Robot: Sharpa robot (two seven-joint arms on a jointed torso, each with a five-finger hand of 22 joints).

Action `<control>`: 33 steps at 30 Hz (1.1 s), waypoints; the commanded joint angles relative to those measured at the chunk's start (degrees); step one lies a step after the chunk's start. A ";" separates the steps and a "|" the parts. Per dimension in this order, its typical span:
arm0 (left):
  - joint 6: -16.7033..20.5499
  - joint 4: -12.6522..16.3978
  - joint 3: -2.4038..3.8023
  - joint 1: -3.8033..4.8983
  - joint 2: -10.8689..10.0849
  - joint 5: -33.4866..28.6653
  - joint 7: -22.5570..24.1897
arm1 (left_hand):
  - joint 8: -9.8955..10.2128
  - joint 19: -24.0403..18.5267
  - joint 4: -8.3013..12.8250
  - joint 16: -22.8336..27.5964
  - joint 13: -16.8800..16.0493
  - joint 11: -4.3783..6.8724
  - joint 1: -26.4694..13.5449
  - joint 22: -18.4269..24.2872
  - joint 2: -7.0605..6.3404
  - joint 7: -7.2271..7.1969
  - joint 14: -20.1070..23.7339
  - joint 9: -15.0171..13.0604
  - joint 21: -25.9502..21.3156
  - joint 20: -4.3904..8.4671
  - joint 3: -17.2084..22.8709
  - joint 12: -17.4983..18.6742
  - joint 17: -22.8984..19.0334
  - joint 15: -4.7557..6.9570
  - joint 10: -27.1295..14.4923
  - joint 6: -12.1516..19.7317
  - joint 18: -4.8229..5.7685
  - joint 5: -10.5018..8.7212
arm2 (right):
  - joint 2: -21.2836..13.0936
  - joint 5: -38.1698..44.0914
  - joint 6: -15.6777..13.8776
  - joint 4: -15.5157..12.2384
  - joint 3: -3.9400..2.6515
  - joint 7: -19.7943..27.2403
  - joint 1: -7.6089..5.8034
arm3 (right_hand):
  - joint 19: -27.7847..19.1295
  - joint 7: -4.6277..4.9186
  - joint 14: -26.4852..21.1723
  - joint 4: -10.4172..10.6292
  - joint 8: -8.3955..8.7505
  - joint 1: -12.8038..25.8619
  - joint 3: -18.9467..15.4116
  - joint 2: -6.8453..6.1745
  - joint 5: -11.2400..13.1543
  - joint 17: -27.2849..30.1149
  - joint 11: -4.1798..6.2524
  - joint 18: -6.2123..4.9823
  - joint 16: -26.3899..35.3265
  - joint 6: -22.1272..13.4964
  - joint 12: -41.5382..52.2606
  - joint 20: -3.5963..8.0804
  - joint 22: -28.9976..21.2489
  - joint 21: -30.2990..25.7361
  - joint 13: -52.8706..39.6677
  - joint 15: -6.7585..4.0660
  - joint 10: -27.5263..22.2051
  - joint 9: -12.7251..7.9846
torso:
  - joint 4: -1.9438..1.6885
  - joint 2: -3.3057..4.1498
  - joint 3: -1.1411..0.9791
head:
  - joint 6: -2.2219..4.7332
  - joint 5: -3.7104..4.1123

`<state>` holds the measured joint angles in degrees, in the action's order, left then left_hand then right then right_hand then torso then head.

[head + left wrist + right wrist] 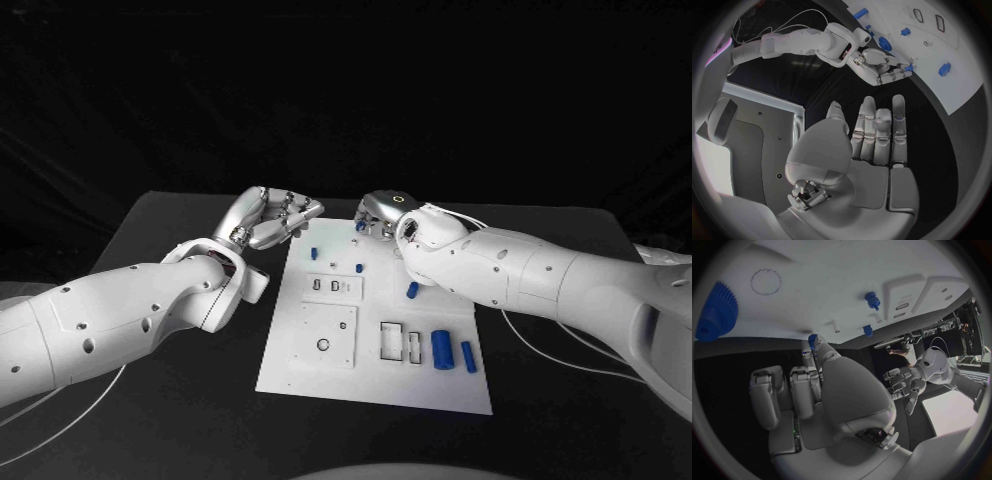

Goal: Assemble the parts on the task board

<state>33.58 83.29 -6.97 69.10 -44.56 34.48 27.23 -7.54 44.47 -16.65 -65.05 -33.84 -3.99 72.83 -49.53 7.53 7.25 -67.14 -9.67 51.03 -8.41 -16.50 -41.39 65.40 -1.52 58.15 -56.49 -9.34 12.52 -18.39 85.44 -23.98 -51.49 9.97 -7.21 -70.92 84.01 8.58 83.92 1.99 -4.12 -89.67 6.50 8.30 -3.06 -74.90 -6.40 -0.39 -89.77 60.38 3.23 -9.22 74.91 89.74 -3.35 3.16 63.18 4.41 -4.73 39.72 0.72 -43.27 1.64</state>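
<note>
The white task board (pixel 375 385) lies in the middle of the black table. Blue parts are on it: a small peg (pixel 316 251) and another (pixel 356 267) near the far end, a cylinder (pixel 414 290) by my right forearm, and two long pieces (pixel 443 349) at the near right. My right hand (pixel 387 212) is down at the board's far edge, and its thumb and a finger pinch a small blue part (pixel 812 341). A blue gear (pixel 717 310) stands on the board (pixel 817 285) close by. My left hand (pixel 267 218) hangs off the board's far left corner, fingers partly curled, holding nothing.
Raised white blocks with slots (pixel 329 288) and a square plate with a round hole (pixel 326 335) sit on the board's left half. Two rectangular outlines (pixel 392 341) lie beside the long blue pieces. Bare black table (pixel 173 225) surrounds the board.
</note>
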 commanded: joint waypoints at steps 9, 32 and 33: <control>0.19 0.23 0.05 0.28 -0.10 -0.24 0.22 | 0.13 -0.30 0.00 0.36 0.06 0.00 0.45 0.06 -0.06 0.25 0.54 -0.10 -0.40 -0.07 -0.28 0.38 -0.05 -0.05 -0.34 0.00 -0.85 0.37 | 0.39 0.98 3.09 0.26 0.01 -1.24 -0.15 | 5.99 -0.31 6.08 0.98 0.59 0.24 1.52 -1.57 -0.03 -15.10 -0.25 0.39 -0.23 -1.76 0.15 -0.33 15.09 0.26 -0.04 0.56 -3.15 -0.38 | 0.06 0.03 0.06 | -0.51 -0.02; 0.14 0.21 0.06 0.35 0.04 -0.24 0.22 | 0.10 -0.27 0.00 0.41 0.09 0.00 0.51 0.07 -0.01 0.24 0.56 -0.13 -0.49 -0.08 -0.28 0.40 -0.08 -0.05 -0.35 -0.05 -0.85 0.37 | 0.22 0.90 4.25 -0.26 0.01 -3.12 -0.16 | 5.99 -4.16 6.08 2.69 0.59 2.38 3.48 -5.44 0.14 -15.10 -2.94 0.39 -0.23 -11.41 0.22 -2.55 15.09 0.26 -0.14 2.79 -11.23 -0.69 | -0.01 -0.02 0.07 | -0.55 -0.12; 0.13 0.20 0.06 0.35 0.05 -0.24 0.22 | 0.10 -0.27 0.00 0.41 0.09 0.00 0.51 0.07 -0.01 0.24 0.56 -0.13 -0.49 -0.08 -0.28 0.40 -0.08 -0.05 -0.35 -0.05 -0.85 0.37 | 0.14 0.87 4.04 -0.35 0.01 -3.17 -0.16 | 5.99 -4.14 6.08 2.73 0.58 2.48 3.43 -5.52 0.14 -15.10 -2.99 0.39 -0.23 -11.50 0.23 -2.61 15.09 0.26 -0.15 2.82 -11.39 -0.68 | -0.02 -0.02 0.07 | -0.56 -0.13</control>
<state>33.66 83.39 -6.96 69.26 -44.66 34.48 27.12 -7.54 44.47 -16.65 -64.83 -33.80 -3.99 72.83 -49.54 7.53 7.25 -66.95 -9.70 50.79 -8.41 -16.50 -41.06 65.41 -1.72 58.15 -56.49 -9.34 12.52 -18.16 85.67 -20.38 -51.71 9.98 -9.62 -71.06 84.00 4.55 84.03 4.35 -3.62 -87.15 9.99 3.24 -3.10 -74.93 -9.48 -0.39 -89.76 49.29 3.52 -11.50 74.95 89.74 -3.43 5.74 52.15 3.70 -4.73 39.70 0.79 -43.85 1.52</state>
